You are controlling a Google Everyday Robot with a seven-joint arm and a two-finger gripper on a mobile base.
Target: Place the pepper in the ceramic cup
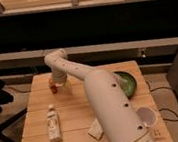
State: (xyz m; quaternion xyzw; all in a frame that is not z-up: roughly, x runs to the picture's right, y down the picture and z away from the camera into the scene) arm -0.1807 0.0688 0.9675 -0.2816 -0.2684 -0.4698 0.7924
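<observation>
Pepper, a small red-orange tapered piece, sits at the gripper low over the far-left part of the pale wooden table, apparently for pickup. Beyond the white arm lie a green bowl right, the white ceramic cup near-right, and a bottle near-left.

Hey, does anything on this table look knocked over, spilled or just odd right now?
Only the small bottle stands out: it lies flat on its side on the table, nothing spilled. The gripper is at the far left, with the pepper.
</observation>
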